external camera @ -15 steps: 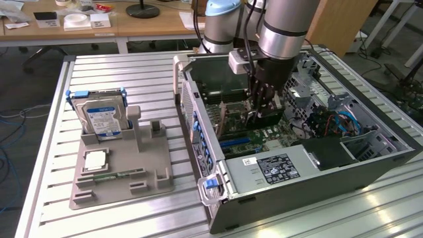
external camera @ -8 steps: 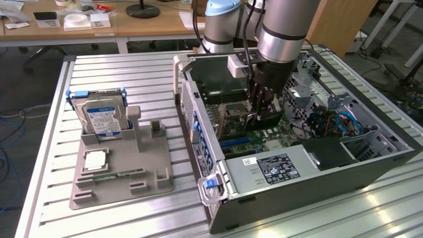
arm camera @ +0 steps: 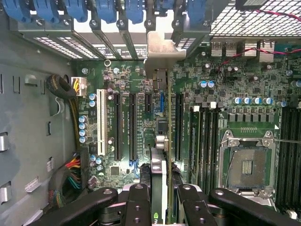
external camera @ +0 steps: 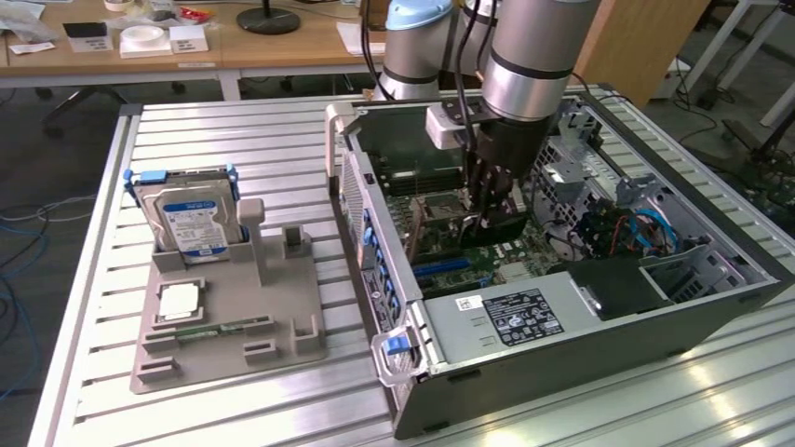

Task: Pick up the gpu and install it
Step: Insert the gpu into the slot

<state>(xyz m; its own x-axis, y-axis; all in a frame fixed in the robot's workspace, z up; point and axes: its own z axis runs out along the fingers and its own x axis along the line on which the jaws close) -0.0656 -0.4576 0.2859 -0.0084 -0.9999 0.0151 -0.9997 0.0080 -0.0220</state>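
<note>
Silver-grey arm (external camera: 528,56) in the exterior view hangs into the open PC case (external camera: 597,345) on the slatted table (external camera: 223,130), with the gripper (external camera: 489,216) clamped on the gpu (external camera: 507,233), card upright just over the motherboard (external camera: 429,247); the hard drive (external camera: 189,223) sits in a grey holder (external camera: 236,317) well apart, twd the exterior view's left. Wrist view: fingers (arm camera: 138,202) pinch the gpu (arm camera: 158,176) edge-on btwn them, its silver bracket (arm camera: 164,49) at the case's rear slot openings, card parallel w/ the black expansion slots (arm camera: 133,125), CPU socket (arm camera: 247,167) nearby. Can't tell if it's seated.
</note>
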